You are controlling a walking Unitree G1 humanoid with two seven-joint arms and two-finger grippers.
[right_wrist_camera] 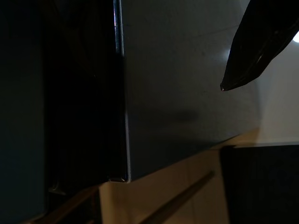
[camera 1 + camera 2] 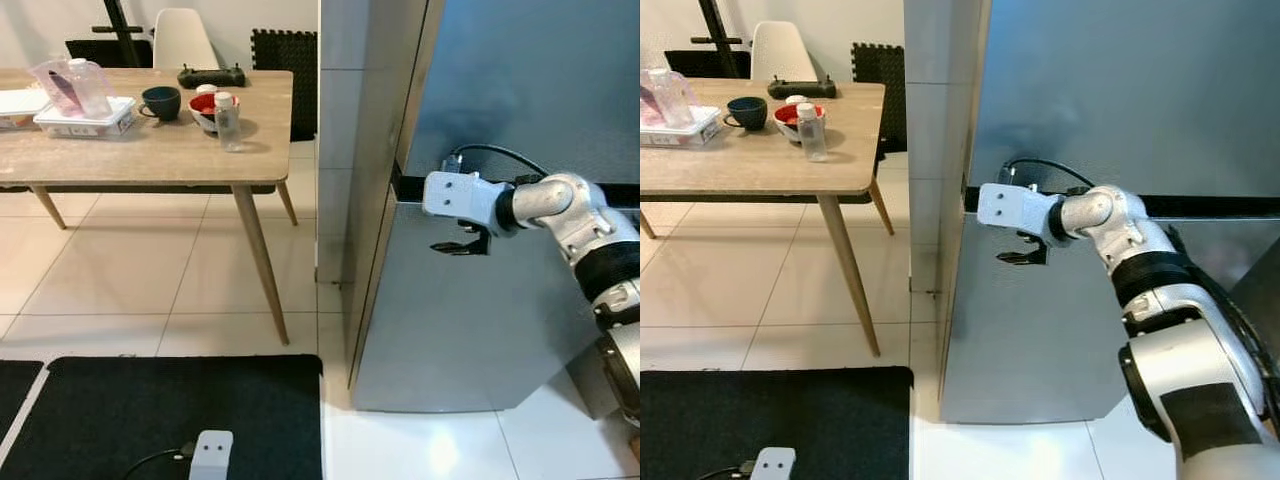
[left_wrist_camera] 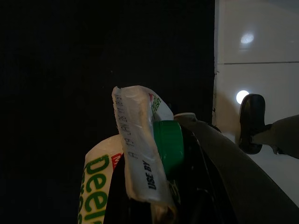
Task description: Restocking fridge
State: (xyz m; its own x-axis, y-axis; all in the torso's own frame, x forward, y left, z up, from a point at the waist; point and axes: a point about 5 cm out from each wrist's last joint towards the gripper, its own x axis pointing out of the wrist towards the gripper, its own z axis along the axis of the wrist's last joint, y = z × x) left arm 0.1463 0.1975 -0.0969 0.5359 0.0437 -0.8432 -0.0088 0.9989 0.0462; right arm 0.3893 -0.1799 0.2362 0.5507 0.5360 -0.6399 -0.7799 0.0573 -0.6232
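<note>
Left claw (image 3: 187, 154) grips a carton (image 3: 140, 154) printed "USE BY".

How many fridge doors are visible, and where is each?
2. The upper fridge door sits above the dark seam; the lower fridge door sits below it, with the right gripper at its top edge by the seam. Both look closed.

wooden table (image 2: 150, 160) upper left: clear bottle (image 2: 228, 121), red bowl (image 2: 205, 108), dark cup (image 2: 161, 102), plastic tray (image 2: 85, 118), black controller (image 2: 211, 76) | tiled floor (image 2: 130, 280) centre left: black mat (image 2: 160, 415) lower left, fridge (image 2: 480, 200) right
</note>
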